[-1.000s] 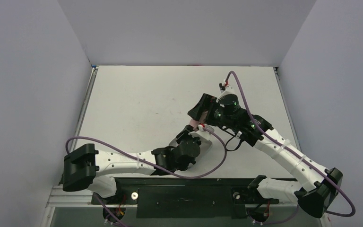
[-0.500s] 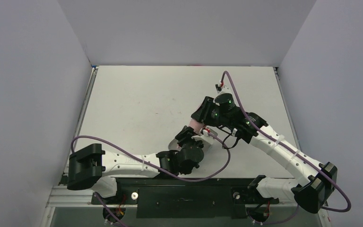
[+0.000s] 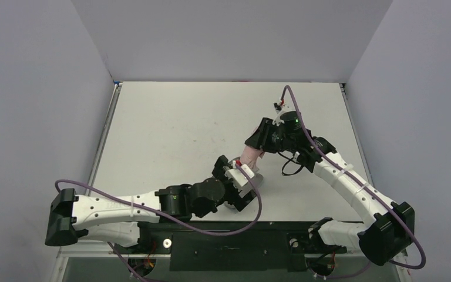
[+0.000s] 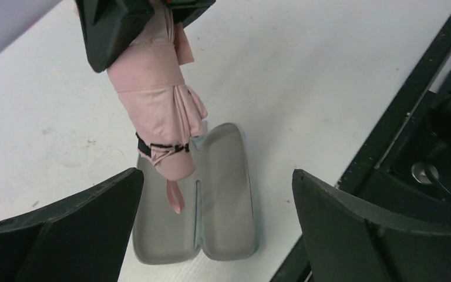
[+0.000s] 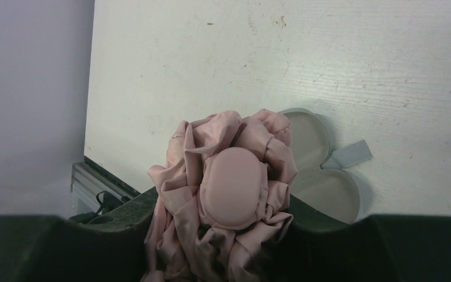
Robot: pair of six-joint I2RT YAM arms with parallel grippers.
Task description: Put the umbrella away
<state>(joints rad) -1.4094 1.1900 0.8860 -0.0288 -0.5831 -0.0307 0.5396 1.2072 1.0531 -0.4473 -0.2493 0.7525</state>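
Umbrella (image 4: 158, 111) folded, clamped in right gripper (image 3: 258, 143), lower end hanging over open case (image 4: 226, 194); left gripper (image 4: 216, 182) spread wide above case.

Robot lab cell. Plain pale walls (image 3: 223, 35) box in a white surface (image 3: 170, 123). Left arm (image 3: 111, 205), right arm (image 3: 352, 188) bolted to a black rail (image 3: 229, 241).

Compact folded umbrella of pale salmon-pink fabric (image 4: 158, 100): plain, unpatterned, ringed near its lower end by a thin black band (image 4: 152, 147). Oblong hinged case (image 4: 226, 194): lined in flat grey, edged in light blue. Flat tabletop (image 3: 170, 123): white, marked with faint scuffs. Robot arms (image 3: 108, 205): white shells, black joints, trailed by purple cables (image 3: 94, 186).
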